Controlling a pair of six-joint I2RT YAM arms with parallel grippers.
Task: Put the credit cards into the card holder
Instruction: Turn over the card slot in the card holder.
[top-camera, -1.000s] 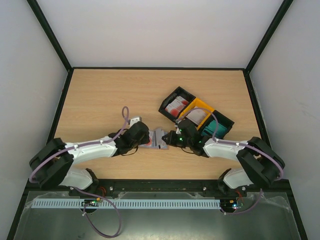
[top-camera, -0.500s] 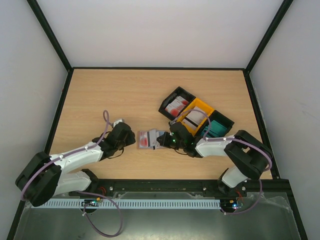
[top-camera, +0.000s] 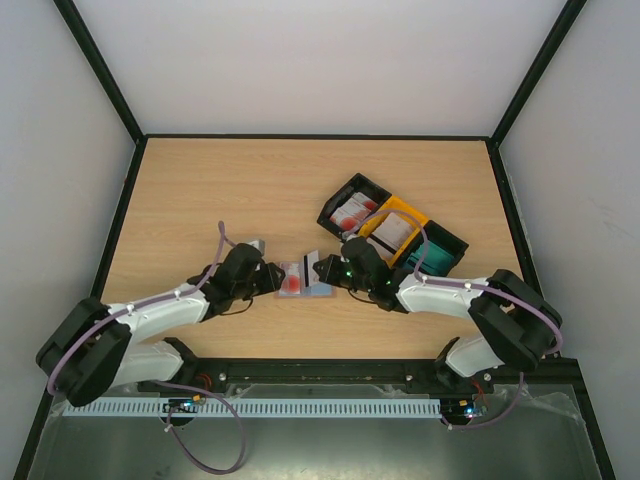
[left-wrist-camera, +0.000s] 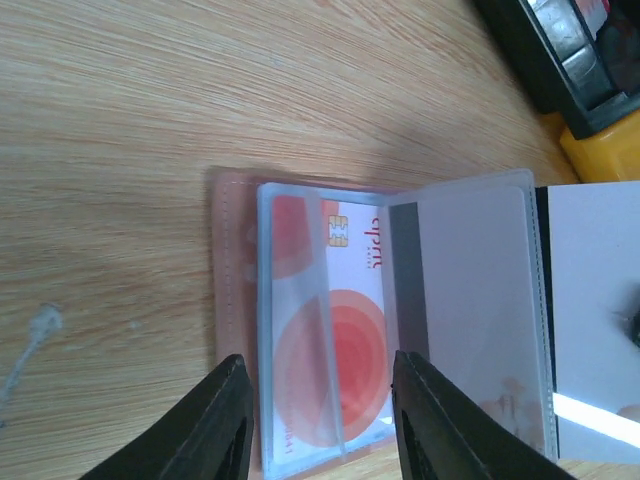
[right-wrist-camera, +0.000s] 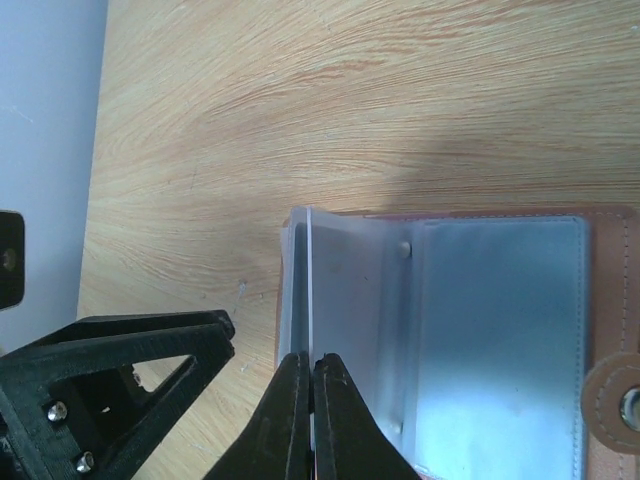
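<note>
Top external view puts the card holder (top-camera: 300, 279) open at lower centre of the surface (top-camera: 200, 190). My right end effector (right-wrist-camera: 308, 365) is pinched together on a striped card (left-wrist-camera: 595, 300) (seemingly edge-on to its own camera), presumably to slide it into a clear sleeve (left-wrist-camera: 470, 300). My left end effector (left-wrist-camera: 322, 365) stands apart, straddling the holder's lower edge over a red-and-white card (left-wrist-camera: 335, 320) already sleeved, probably ready to steady it.

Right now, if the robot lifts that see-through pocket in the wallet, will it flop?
Probably yes: the clear sleeve looks bent up from the open card holder instead of lying flat. It looks thin and shiny, so likely light and slippery. The red-and-white card inside another would stiffen that one.
</note>
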